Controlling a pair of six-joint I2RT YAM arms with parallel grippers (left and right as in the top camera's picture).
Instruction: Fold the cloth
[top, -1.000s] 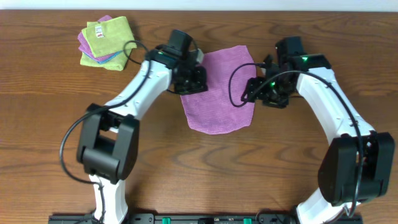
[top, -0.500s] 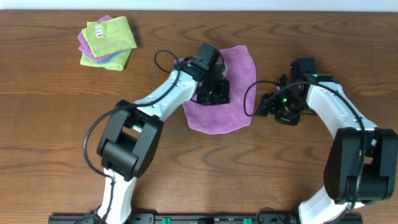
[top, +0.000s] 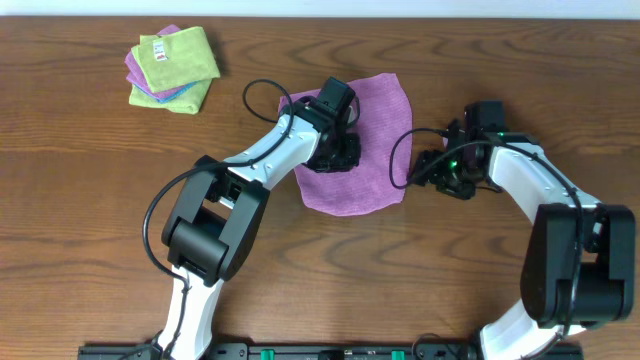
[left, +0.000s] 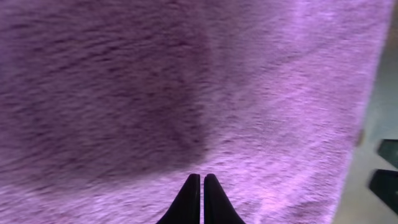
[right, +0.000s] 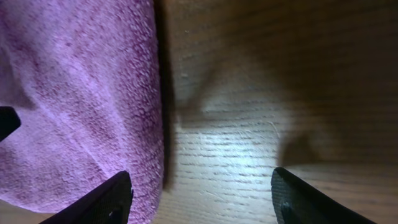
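Our left arm reaches across to the middle, its pincer (left: 200, 179) pressed shut on nothing we can see, the cloth (top: 378, 120) spread directly beneath. Our right arm bends inward, its pincer (right: 200, 180) spread wide and empty, one finger over the cloth's edge, the other over bare table (right: 249, 124).

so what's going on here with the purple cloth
Two robot arms are at work on the lilac cloth, which lies on the wooden table. The left gripper is shut over the cloth's middle. The right gripper is open beside its right edge, over bare wood, holding nothing.
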